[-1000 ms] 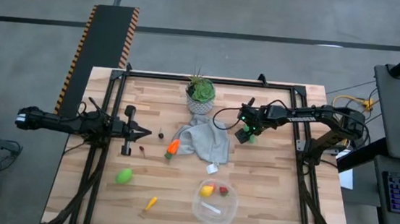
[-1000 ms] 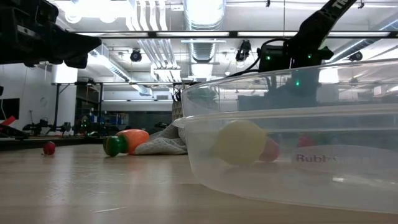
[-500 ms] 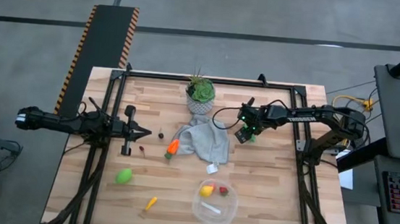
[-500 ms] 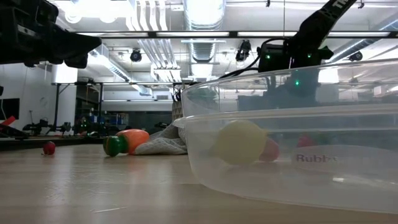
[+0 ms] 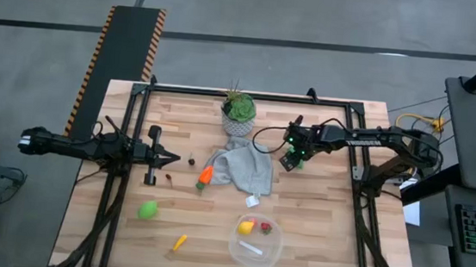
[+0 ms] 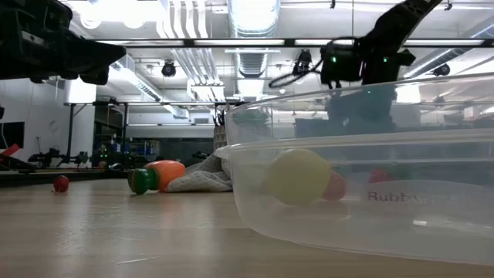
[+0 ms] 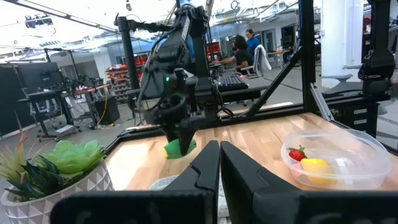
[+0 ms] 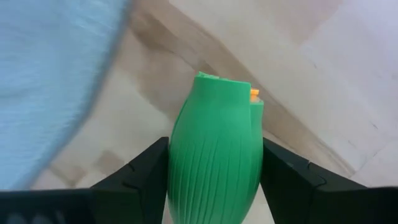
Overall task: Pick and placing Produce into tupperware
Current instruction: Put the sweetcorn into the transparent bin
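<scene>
My right gripper (image 5: 291,159) is shut on a green ribbed oval produce piece (image 8: 214,162) with a small orange bit at its far end, above the table right of the grey cloth (image 5: 243,169). The left wrist view shows this piece (image 7: 180,147) below the right gripper. The clear tupperware (image 5: 256,241) stands near the near edge and holds a yellow lemon (image 5: 246,228) and a red strawberry (image 5: 266,228). A green oval (image 5: 147,209), an orange carrot (image 5: 206,176), a small yellow-orange piece (image 5: 178,242) and two tiny dark berries (image 5: 191,159) lie on the table. My left gripper (image 5: 169,155) waits shut at the left. My right gripper pinches the green ribbed piece by its two long sides (image 8: 180,168), one finger (image 8: 146,171) on each side. The piece lies along the fingers, with its orange-tipped end (image 8: 254,93) sticking out past them. It comes from above and the piece hangs lifted clear of the table.
A leafy plant in a patterned pot (image 5: 238,114) stands at the far edge, just beyond the cloth. A black frame (image 5: 224,92) borders the table. Bare wood lies between the right gripper and the tupperware (image 6: 363,177). People sit at desks (image 7: 239,53) in the room beyond.
My right gripper has risen with the green piece held in it, and has shifted slightly toward the far edge. The left arm and the other produce have stayed still.
</scene>
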You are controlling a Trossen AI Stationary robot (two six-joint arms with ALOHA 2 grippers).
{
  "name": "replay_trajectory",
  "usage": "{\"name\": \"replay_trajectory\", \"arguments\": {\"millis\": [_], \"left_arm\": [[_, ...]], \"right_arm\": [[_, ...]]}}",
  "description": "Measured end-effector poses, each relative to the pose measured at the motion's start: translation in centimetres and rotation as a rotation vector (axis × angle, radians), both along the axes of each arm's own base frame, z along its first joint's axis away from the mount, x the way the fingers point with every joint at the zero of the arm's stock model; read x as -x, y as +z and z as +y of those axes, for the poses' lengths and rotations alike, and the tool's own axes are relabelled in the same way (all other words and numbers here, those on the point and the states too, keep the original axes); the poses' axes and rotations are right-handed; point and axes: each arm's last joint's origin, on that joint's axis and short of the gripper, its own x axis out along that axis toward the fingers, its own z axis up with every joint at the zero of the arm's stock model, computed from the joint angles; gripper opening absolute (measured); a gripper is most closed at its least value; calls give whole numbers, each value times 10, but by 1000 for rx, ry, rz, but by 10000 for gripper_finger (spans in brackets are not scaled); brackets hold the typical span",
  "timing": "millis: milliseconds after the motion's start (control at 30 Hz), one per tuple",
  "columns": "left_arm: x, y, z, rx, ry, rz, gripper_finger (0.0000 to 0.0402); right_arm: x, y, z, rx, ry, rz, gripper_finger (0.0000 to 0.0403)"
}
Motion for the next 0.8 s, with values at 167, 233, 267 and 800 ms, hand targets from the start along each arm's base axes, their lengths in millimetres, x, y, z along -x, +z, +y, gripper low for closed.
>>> {"name": "replay_trajectory", "arguments": {"millis": [167,233,267,800], "left_arm": [[0,0,0,0,0,0,0],[0,0,0,0,0,0,0],[0,0,0,0,0,0,0],[0,0,0,0,-1,-1,0]], "right_arm": [[-9,28,18,12,75,-62,198],[-14,42,31,19,104,-105,198],[-16,49,38,26,107,-124,198],[-47,100,189,104,269,-341,198]]}}
